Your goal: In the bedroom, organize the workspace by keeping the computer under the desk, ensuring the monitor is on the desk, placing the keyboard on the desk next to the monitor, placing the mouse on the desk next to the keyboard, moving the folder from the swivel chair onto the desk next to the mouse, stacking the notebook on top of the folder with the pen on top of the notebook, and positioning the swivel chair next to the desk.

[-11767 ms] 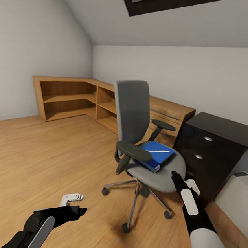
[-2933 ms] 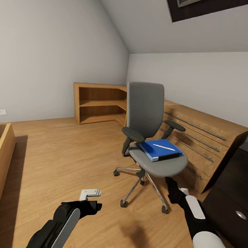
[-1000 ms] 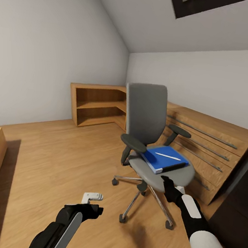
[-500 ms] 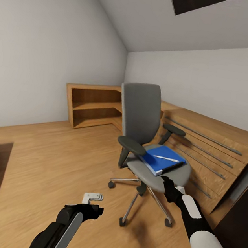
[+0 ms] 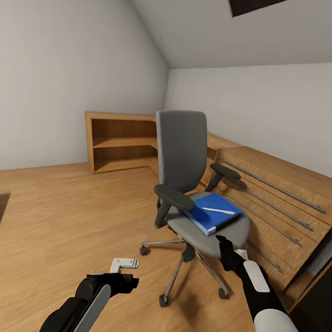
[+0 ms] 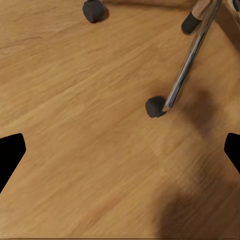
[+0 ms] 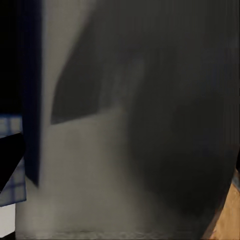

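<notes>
Folder pickup is judged the step in hand. The blue folder is seen lying on the swivel chair seat, toward its front edge, with the pen on top. The right gripper is held just beside the seat's front edge; its fingers' spread cannot be told. The left gripper is held over the floor, fingers apart. Next, a reach over the seat edge to the folder is called for.

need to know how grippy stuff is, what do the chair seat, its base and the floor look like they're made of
Swivel chair seat: grey, matte, probably fabric upholstery, since it shows no shine. Base: bright spokes with highlights, likely chromed metal, on dark casters. Floor: light wood planks with visible grain and a soft sheen, apparently sealed and smooth.
</notes>
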You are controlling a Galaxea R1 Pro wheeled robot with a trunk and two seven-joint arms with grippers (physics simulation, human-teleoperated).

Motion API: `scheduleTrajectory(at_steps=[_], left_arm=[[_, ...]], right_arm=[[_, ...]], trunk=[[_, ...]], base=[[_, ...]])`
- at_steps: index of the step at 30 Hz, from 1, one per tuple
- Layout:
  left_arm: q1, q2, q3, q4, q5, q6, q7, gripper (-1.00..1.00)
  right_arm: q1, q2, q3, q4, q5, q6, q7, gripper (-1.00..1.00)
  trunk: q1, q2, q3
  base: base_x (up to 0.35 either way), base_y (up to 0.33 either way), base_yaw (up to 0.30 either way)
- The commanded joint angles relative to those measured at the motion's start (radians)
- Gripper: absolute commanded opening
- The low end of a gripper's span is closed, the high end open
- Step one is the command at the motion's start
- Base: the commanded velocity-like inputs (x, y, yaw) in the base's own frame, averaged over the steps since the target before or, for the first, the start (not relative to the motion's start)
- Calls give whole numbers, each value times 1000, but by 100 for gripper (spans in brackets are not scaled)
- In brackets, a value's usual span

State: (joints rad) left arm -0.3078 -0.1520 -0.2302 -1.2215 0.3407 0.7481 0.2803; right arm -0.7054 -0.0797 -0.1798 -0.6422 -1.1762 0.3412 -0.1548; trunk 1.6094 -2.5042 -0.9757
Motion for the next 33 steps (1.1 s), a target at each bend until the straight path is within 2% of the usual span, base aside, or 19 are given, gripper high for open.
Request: scheduleTrajectory(at_steps=[1, 14, 33], left_arm=[[-1, 0, -1, -1, 11, 3, 9, 100], [-1, 0, 0, -1, 11, 4, 9, 100], [-1, 0, 0, -1, 11, 4, 17, 100]], right_arm=[[0, 0, -2, -2, -10, 4, -8, 100], [0, 0, -2, -2, -10, 1, -8, 100], [0, 11, 3, 5, -12, -1, -8, 100]], trunk=[[0, 0, -1], [0, 0, -1], [0, 0, 5]], base=[[-178, -2, 0], [-247, -41, 0], [-11, -1, 63]])
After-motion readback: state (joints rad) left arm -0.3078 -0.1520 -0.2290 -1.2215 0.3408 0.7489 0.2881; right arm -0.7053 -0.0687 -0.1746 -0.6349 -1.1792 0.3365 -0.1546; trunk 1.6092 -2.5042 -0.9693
